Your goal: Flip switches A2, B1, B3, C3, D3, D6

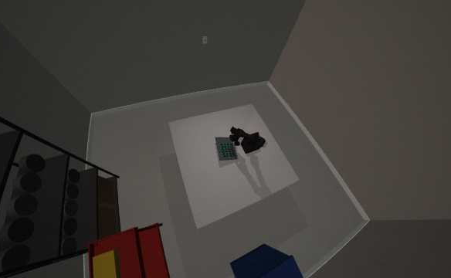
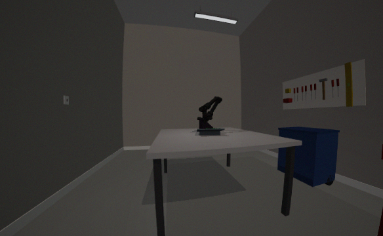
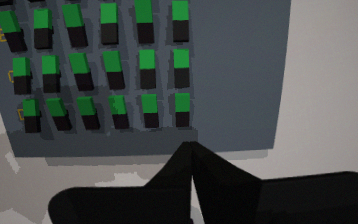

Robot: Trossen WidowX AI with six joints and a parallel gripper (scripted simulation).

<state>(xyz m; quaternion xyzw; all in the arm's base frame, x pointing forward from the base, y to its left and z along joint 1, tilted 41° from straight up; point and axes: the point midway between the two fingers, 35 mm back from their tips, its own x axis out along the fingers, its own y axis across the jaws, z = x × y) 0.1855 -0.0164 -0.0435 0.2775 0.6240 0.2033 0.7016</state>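
Note:
The grey switch panel (image 1: 222, 140) (image 2: 209, 133) (image 3: 235, 75) lies on the table. In the wrist view, rows B, C and D show; row A is nearly all cut off at the top, so A2 cannot be read. Each rocker has a green far half and a black near half. I see switches B1 (image 3: 11, 30), B3 (image 3: 74, 25), C3 (image 3: 81, 71), D3 (image 3: 88, 113) and D6 (image 3: 182, 110); which end is raised is hard to tell. My gripper (image 3: 189, 148) is shut and empty, its tips over the panel's near edge, just nearer the arm than D6.
The white table (image 1: 194, 193) (image 2: 178, 144) carries the panel and the arm's dark base (image 1: 253, 144). Other switches stand close around the named ones. A blue bin (image 1: 266, 262) (image 2: 306, 154) and a red cart (image 1: 152, 251) stand off the table.

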